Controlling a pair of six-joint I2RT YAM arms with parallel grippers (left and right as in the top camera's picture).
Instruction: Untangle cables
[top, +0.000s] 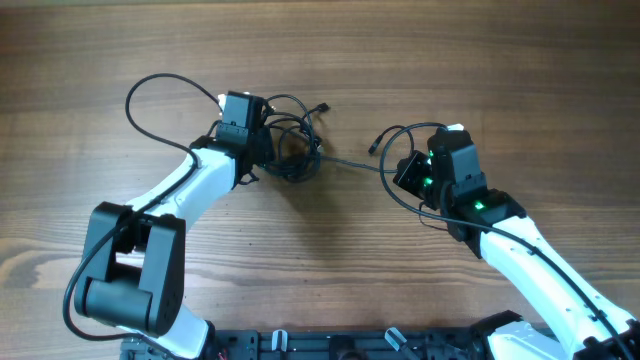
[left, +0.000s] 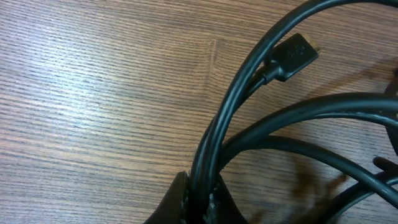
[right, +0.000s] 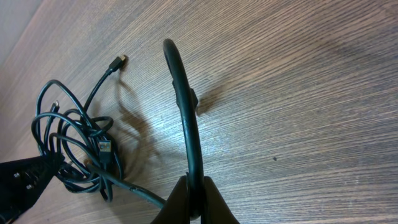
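Upper centre of the overhead view: the cables (top: 292, 152) lie bunched in a loose knot on the wooden table (top: 330, 270). One strand runs out of the knot rightward to the right gripper (top: 407, 175).

At the bottom edge of its wrist view, the left gripper (left: 199, 200) has its jaws pinched together on one black cord at the knot's edge. The right gripper is likewise clamped on a strand, which arcs up from its tips.

Cords: thin, round, with a smooth matte black sheath. They look limp and light, likely to slip through a pinch and drag neighbouring loops along.

The boxy plug (left: 292, 55) looks stiffer; the gold-tipped plug (right: 118, 61) lies free of the knot.

Best hold, by my reckoning: just behind a plug or on a free strand, not among the overlapping loops.

Table: pale brown, fine straight grain, dull finish.
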